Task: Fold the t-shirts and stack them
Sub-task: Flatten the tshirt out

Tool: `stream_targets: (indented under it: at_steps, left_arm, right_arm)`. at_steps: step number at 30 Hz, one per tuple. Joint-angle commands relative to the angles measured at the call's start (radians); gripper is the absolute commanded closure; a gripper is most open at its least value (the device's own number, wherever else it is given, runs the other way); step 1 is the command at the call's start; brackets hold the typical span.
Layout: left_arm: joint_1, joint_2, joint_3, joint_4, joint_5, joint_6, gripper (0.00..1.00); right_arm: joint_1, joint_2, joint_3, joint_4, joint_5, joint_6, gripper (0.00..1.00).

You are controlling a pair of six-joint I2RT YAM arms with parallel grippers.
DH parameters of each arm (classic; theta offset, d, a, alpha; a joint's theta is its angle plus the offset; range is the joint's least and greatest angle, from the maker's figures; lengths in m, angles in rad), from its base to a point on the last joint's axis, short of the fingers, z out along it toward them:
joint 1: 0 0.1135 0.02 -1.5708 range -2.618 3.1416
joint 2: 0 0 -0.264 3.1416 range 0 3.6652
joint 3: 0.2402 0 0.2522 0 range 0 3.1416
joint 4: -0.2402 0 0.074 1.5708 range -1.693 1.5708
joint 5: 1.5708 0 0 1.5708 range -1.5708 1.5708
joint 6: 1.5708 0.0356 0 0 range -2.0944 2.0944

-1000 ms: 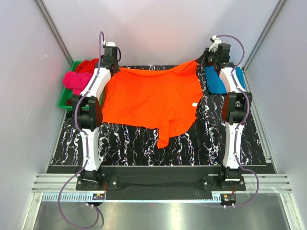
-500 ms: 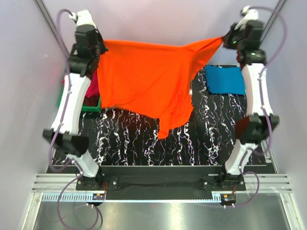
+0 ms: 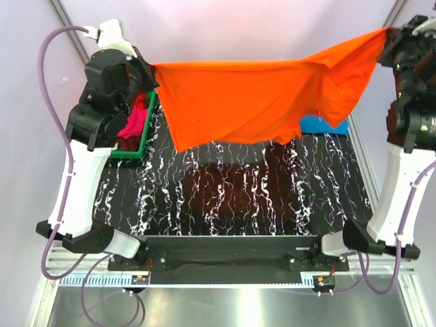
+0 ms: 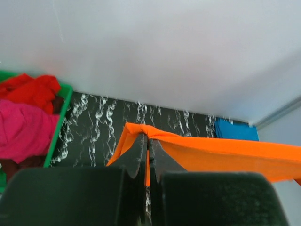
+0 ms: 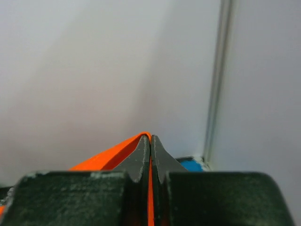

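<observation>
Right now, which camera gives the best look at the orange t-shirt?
The top external view: it shows the whole orange t-shirt stretched out midair. The left wrist view shows only a pinched corner and one edge; the right wrist view, just a sliver.

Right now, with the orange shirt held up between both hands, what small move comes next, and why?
Probably lower both hands together to lay the orange t-shirt flat on the table. The left hand and right hand each pinch an edge, and the shirt hangs stretched in the air above it, not yet folded.
</observation>
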Motion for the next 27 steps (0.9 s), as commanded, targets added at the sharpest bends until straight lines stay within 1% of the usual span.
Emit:
stream_targets:
  at_steps: [1, 2, 3, 4, 5, 7, 8, 9, 11, 12, 15, 18, 22, 23, 27]
  left_arm:
    - [-0.045, -0.069, -0.012, -0.075, 0.069, -0.056, 1.00]
    - [-0.051, -0.089, -0.039, -0.078, 0.083, -0.070, 1.00]
    - [-0.062, -0.111, -0.074, -0.074, 0.099, -0.083, 1.00]
    - [-0.089, -0.137, -0.132, -0.066, 0.118, -0.093, 1.00]
    - [-0.108, -0.171, -0.158, -0.060, 0.117, -0.108, 1.00]
    - [-0.169, -0.198, -0.204, -0.051, 0.115, -0.122, 1.00]
    - [-0.189, -0.205, -0.200, -0.060, 0.113, -0.123, 1.00]
    - [-0.232, -0.202, -0.189, -0.071, 0.112, -0.125, 1.00]
    - [-0.286, -0.185, -0.125, -0.112, 0.074, -0.116, 1.00]
    - [-0.334, -0.182, -0.093, -0.129, 0.052, -0.114, 1.00]
    - [-0.407, -0.183, -0.005, -0.166, -0.018, -0.104, 1.00]
    - [-0.439, -0.203, 0.053, -0.203, -0.086, -0.114, 1.00]
    - [-0.462, -0.243, 0.064, -0.241, -0.114, -0.142, 1.00]
    - [-0.465, -0.248, 0.062, -0.258, -0.118, -0.151, 1.00]
    - [-0.471, -0.260, 0.015, -0.287, -0.173, -0.162, 1.00]
  right_arm:
    - [-0.006, -0.128, -0.093, -0.053, 0.196, -0.137, 1.00]
    - [-0.006, -0.189, -0.118, -0.057, 0.265, -0.162, 1.00]
    - [-0.006, -0.214, -0.158, -0.065, 0.291, -0.201, 1.00]
    - [-0.006, -0.237, -0.169, -0.074, 0.317, -0.220, 1.00]
    - [-0.006, -0.263, -0.170, -0.088, 0.371, -0.229, 1.00]
    - [-0.006, -0.283, -0.163, -0.117, 0.429, -0.249, 1.00]
    - [-0.006, -0.303, -0.163, -0.114, 0.487, -0.260, 1.00]
    - [-0.006, -0.312, -0.161, -0.097, 0.523, -0.280, 1.00]
    - [-0.006, -0.342, -0.155, -0.070, 0.560, -0.313, 1.00]
    - [-0.006, -0.350, -0.143, -0.038, 0.558, -0.318, 1.00]
    - [-0.006, -0.382, -0.102, 0.005, 0.521, -0.326, 1.00]
    - [-0.006, -0.419, -0.077, 0.041, 0.480, -0.343, 1.00]
    - [-0.006, -0.475, -0.114, 0.127, 0.414, -0.373, 1.00]
    - [-0.006, -0.484, -0.121, 0.149, 0.376, -0.373, 1.00]
    - [-0.006, -0.461, -0.207, 0.148, 0.281, -0.366, 1.00]
